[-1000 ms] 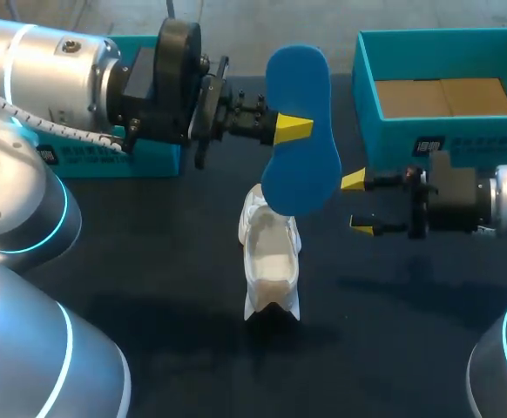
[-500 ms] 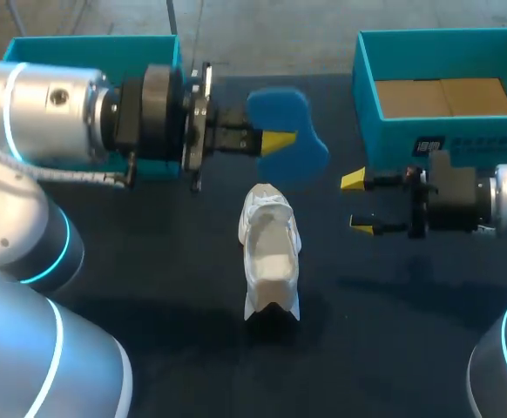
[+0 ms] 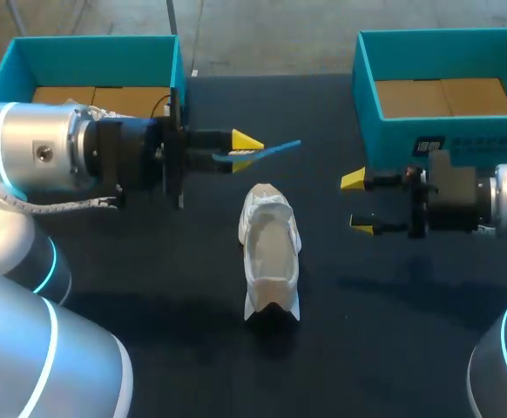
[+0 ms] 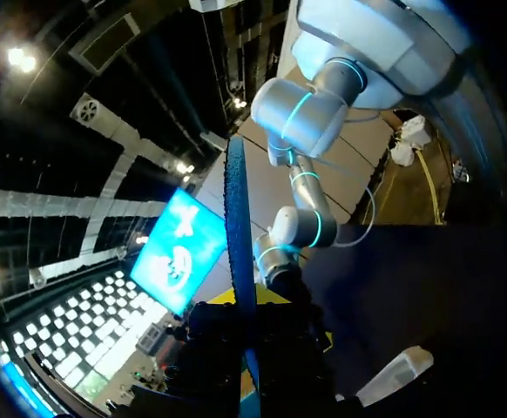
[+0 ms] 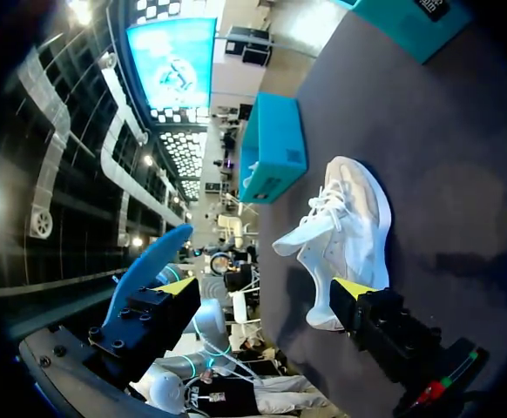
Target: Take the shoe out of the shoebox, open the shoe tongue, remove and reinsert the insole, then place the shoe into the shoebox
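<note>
Already the shoe (image 3: 269, 252) is out of its box and sits upright on the desk (image 3: 393, 305) between the two arms, its opening facing up. The blue insole (image 3: 267, 151) is out too, pinched edge-on in the left jaws above the desk, just past the shoe's far end. The right jaws stand wide and empty beside the shoe, in front of the right shoebox (image 3: 428, 131). What remains, I judge, is reinserting the insole and boxing the shoe.

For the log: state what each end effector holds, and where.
Left end effector pinches the blue insole across its flat faces; right end effector empty.
</note>
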Action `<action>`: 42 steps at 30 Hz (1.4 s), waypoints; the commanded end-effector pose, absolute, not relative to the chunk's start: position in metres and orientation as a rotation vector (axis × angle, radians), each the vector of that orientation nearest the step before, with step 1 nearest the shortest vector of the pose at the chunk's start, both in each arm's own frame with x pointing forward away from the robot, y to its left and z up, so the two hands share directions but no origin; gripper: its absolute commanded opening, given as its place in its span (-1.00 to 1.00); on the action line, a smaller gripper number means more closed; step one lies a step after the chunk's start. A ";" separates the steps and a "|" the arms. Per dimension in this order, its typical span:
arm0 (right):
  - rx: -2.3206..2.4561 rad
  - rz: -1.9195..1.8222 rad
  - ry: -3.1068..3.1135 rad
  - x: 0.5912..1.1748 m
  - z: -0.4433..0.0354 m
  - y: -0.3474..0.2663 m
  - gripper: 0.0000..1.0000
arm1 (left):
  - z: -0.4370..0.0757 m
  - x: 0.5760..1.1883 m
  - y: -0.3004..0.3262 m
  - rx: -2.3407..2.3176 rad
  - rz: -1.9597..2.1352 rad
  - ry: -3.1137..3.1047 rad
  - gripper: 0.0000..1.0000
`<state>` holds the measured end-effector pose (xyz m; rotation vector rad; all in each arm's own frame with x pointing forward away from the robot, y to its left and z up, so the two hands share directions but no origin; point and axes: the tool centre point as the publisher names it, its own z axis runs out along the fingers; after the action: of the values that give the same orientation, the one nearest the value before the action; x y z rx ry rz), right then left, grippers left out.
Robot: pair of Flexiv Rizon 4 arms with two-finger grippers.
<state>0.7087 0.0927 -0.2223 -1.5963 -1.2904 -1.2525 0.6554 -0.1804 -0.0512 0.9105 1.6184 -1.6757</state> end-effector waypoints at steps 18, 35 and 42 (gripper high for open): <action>-1.598 -1.254 -1.290 0.709 -0.223 0.095 1.00 | -0.060 0.674 -0.170 1.076 -1.538 1.469 -1.00; -1.598 -1.254 -1.290 0.709 -0.223 0.095 1.00 | -0.060 0.674 -0.170 1.076 -1.538 1.469 -1.00; -1.598 -1.254 -1.290 0.709 -0.223 0.095 1.00 | -0.074 0.664 -0.169 1.206 -1.354 1.383 -1.00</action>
<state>0.7092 0.0932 -0.2227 -1.5957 -1.2910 -1.2521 0.6713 -0.1699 -0.0675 1.1812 1.3988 -1.4121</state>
